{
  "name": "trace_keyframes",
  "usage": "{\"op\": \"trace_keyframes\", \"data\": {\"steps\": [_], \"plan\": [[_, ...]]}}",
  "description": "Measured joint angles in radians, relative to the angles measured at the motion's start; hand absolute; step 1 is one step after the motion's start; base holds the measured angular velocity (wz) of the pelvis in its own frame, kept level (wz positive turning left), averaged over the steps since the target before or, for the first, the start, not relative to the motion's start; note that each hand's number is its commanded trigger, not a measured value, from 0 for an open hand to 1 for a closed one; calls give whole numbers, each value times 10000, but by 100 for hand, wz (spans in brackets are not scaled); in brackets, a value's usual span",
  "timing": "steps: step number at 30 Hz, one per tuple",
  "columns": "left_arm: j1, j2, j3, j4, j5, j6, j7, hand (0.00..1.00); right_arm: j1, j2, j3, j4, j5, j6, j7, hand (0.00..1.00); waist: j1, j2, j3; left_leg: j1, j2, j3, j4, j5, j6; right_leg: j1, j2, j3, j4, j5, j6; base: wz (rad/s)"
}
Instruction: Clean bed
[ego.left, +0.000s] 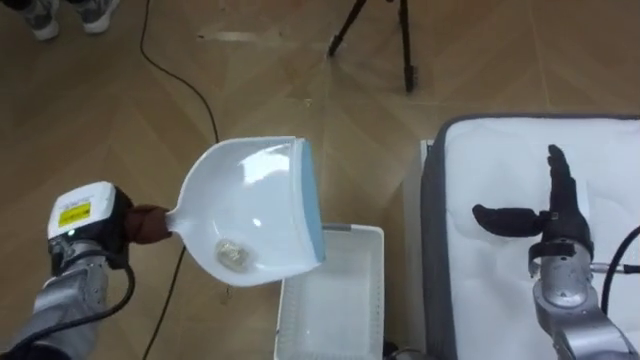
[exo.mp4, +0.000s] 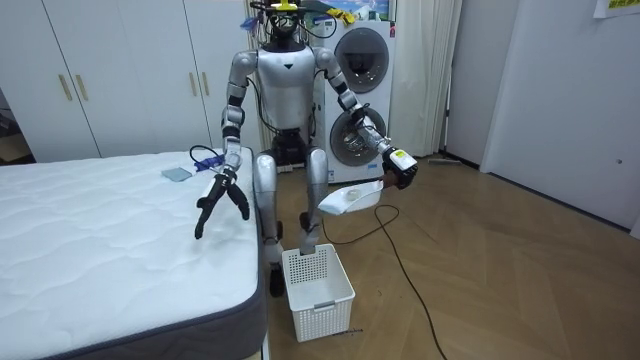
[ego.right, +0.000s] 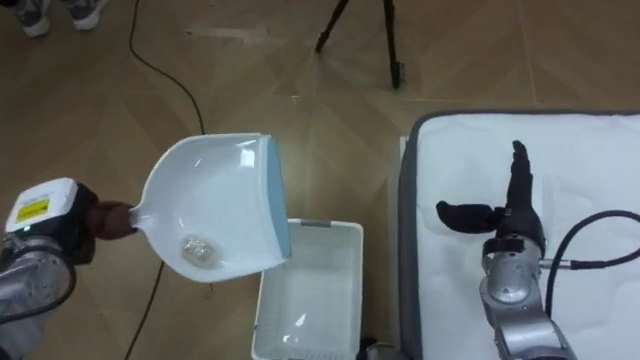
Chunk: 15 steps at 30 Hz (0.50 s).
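Scrap (ego.left: 232, 254) in dustpan (ego.left: 250, 190) too small to identify; basket (ego.left: 372, 270) (white) cut by bottom edge; 2 shoes (ego.left: 95, 12) cut at top.

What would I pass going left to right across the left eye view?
The left robot hand → the dustpan it holds → basket on the floor → bed edge → right robot hand, open over the bed.

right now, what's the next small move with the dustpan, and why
Probably tilt the dustpan so its blue lip dips toward the basket: the left hand grips its handle, a scrap lies inside, and the lip is near the basket's rim.
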<state>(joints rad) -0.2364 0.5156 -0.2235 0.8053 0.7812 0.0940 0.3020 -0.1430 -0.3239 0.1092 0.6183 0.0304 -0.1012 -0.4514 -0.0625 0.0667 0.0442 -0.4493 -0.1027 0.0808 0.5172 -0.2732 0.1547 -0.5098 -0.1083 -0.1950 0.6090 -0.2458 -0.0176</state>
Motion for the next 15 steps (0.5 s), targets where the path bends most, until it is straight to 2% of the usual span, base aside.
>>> {"op": "trace_keyframes", "data": {"steps": [2,7,10,15], "plan": [[-108,134,-173,-2,221,11,20,100,-28,-1,8,-14,1,-32,-130,0,-112,13,-10,-216,-4,10,19,36,62,-228,-19,10,57,11,-13,5],[-576,211,-581,1,1146,60,167,100,-89,-43,99,-26,0,-78,-439,0,-178,82,-14,-488,-10,32,220,57,58,-546,-75,-1,332,25,-26,0],[-775,212,-676,1,1516,93,232,100,-77,-66,298,-36,-4,-74,-603,0,-232,190,-64,-603,-10,77,264,68,60,-632,-81,-6,315,43,-54,-3],[-939,255,-999,-1,1746,148,407,100,-88,-83,584,-38,-12,-68,-778,0,-240,352,-59,-635,-10,123,338,71,67,-649,-96,2,322,64,-86,-1]]}}
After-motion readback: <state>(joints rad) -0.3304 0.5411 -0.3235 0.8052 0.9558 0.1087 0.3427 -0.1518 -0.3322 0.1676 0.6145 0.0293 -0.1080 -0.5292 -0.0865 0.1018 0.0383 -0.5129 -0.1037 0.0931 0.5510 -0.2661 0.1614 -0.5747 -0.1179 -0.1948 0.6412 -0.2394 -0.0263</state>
